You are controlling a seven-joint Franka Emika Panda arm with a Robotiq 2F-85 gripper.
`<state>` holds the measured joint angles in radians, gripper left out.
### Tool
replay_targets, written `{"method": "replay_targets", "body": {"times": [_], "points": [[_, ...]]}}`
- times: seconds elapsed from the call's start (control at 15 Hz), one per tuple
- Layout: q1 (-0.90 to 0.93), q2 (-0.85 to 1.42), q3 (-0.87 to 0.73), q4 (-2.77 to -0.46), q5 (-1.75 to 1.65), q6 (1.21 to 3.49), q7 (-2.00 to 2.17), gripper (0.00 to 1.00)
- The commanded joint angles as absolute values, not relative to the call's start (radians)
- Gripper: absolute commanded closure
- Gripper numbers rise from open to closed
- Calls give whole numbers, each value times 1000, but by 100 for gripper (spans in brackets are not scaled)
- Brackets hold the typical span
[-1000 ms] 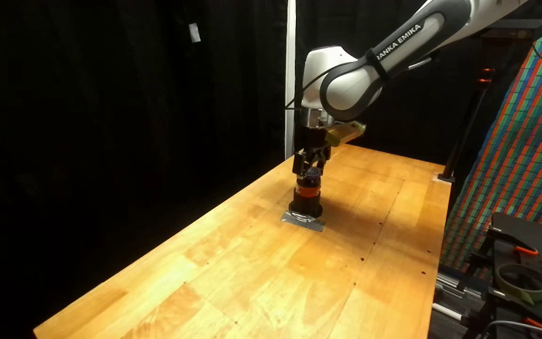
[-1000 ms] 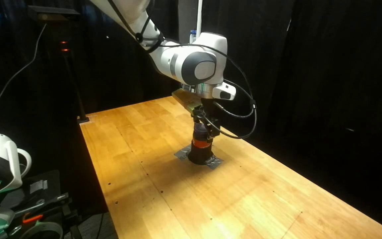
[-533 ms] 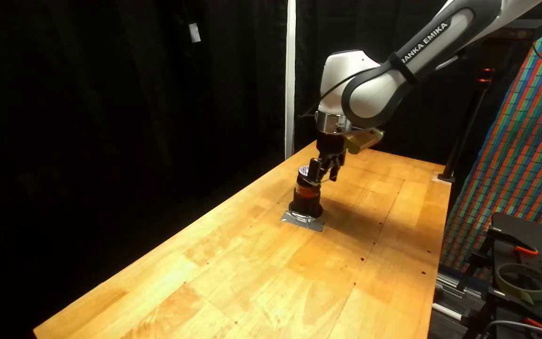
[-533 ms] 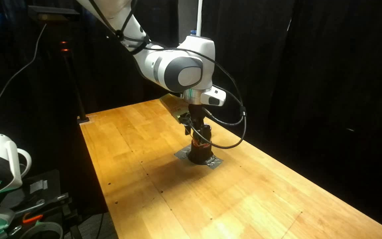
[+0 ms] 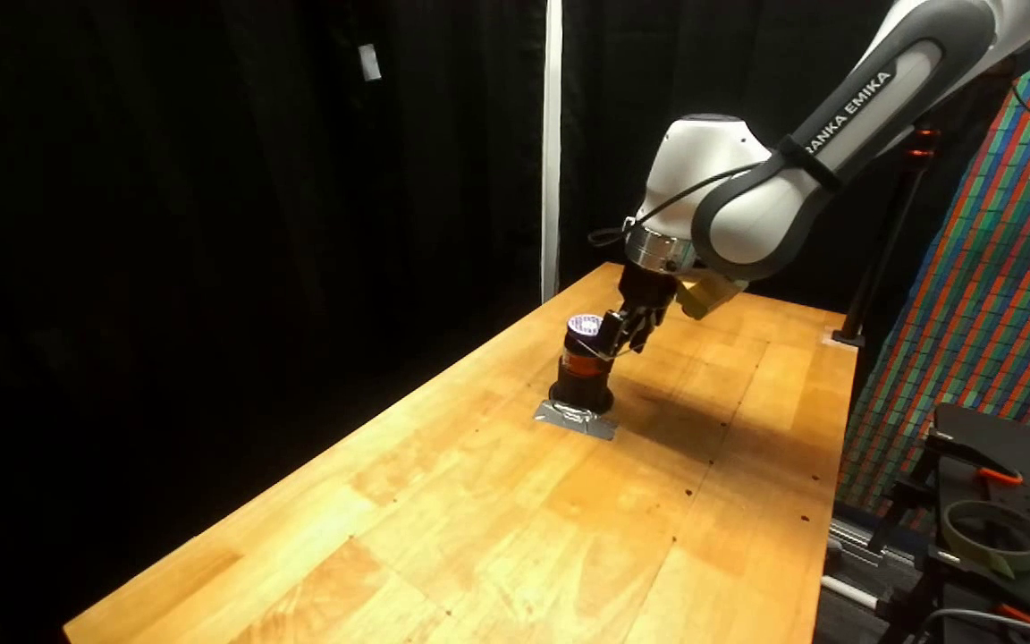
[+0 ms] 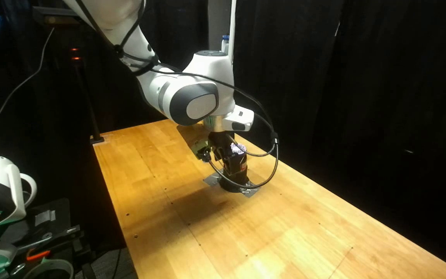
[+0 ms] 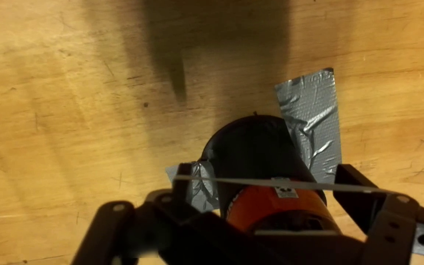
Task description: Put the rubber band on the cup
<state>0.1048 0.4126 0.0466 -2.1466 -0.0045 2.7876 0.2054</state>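
Pincer (image 7: 265, 184) spread wide, rubber band (image 7: 245, 181) stretched between its fingers (image 7: 355, 208), crossing the cup (image 7: 260, 151) (whether around it, unclear)

Table (image 5: 497, 519) is smooth wood, soft sheen (kinda scratched up close tbh), tape (image 7: 315, 121) looks shiny and crinkly, cup (image 7: 265, 163) mostly matt, curtain (image 5: 256, 268) dull black cloth.
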Motion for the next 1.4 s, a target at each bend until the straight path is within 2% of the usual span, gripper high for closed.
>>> {"method": "replay_targets", "body": {"times": [0.0, 0.47, 0.6, 0.73, 0.93, 1.0, 1.33], "points": [[145, 346, 14, -2282, -13, 2953, 234, 32], [169, 284, 36, -2477, -2, 3244, 164, 87], [219, 288, -9, -2520, -32, 3376, 176, 95], [300, 312, -81, -2546, -2, 3521, 137, 98], [332, 354, -88, -2573, 15, 3696, 91, 93], [288, 368, -29, -2579, 52, 3752, 43, 92], [273, 474, 19, -2561, 106, 4013, -13, 94]]}}
